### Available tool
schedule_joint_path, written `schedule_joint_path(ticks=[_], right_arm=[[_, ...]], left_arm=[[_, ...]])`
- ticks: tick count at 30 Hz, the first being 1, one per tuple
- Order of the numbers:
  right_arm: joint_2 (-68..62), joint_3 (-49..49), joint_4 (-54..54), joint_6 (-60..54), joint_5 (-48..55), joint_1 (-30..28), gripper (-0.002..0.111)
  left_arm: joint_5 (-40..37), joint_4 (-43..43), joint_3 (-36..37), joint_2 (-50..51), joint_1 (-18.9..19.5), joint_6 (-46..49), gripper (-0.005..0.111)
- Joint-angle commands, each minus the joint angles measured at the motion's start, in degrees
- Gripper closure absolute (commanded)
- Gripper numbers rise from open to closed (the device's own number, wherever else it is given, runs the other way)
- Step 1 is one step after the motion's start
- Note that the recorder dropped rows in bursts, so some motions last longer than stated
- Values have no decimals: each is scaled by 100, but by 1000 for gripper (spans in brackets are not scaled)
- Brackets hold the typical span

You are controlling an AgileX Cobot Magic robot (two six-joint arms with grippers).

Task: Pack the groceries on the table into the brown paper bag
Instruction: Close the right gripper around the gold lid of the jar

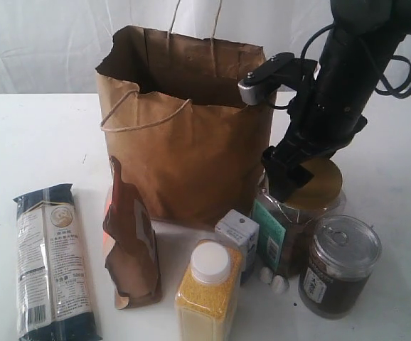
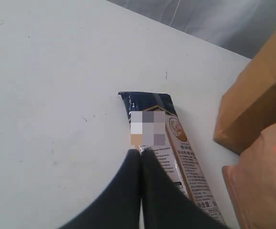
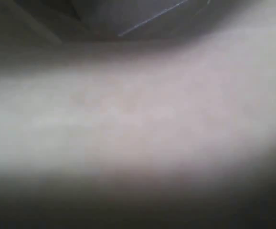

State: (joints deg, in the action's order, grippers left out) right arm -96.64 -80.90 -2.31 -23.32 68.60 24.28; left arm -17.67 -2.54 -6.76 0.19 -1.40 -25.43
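Note:
The brown paper bag (image 1: pixel 184 142) stands open at the middle of the table (image 1: pixel 35 142). In front of it are the dark-blue noodle packet (image 1: pixel 52 263), the brown-orange pouch (image 1: pixel 131 249), the yellow grain bottle (image 1: pixel 207 295), the small white-blue carton (image 1: pixel 237 234), the gold-lidded jar (image 1: pixel 323 186) and the clear pull-tab can (image 1: pixel 339 266). My right gripper (image 1: pixel 298 177) is down at the jar's lid with its jaws wide; one dark finger shows at the lid's left side. The right wrist view is all blur. My left gripper (image 2: pixel 140 151) is shut and empty above the noodle packet (image 2: pixel 176 143).
The bag (image 2: pixel 257 105) and the pouch (image 2: pixel 264 181) stand close beside the packet in the left wrist view. Small white crumbs (image 1: pixel 273 278) lie between the carton and the can. A white curtain hangs behind the table.

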Motion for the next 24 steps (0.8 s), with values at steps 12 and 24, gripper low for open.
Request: schedule_joint_path(ticks=[12, 24], right_arm=[[366, 38, -219, 279, -355, -34, 14], [1018, 720, -232, 279, -859, -34, 14]], left_arm=[[11, -22, 36, -19, -34, -4, 107], [11, -22, 36, -19, -34, -4, 107]])
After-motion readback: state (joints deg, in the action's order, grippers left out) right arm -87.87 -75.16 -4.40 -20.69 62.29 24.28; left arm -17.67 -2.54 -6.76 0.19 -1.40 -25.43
